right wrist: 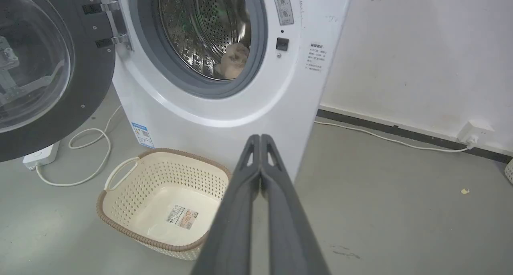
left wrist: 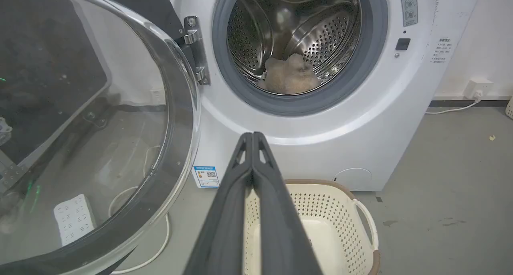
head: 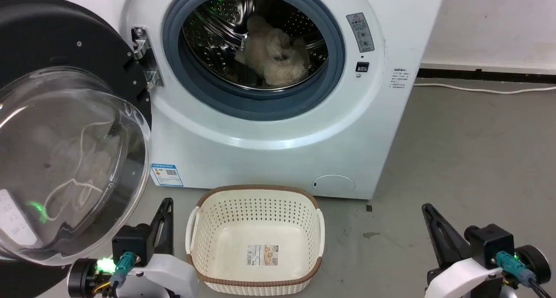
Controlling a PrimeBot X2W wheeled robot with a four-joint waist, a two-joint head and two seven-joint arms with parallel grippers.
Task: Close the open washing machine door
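Above grey floor (head: pixel 456 159), the washing machine door (head: pixel 74 150) hangs seemingly just beside the pressed-together left pincer (left wrist: pixel 252 135).

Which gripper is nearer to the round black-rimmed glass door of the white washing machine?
Left. The left gripper is just beside the lower edge of the door; the right gripper is far off, beyond the cream perforated basket.

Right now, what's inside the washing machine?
In the washing machine, one fluffy cream bundle lies low in the steel drum; the walls around it look bare. Anything under or behind the bundle is covered, and the grey gasket hides the drum's front floor.
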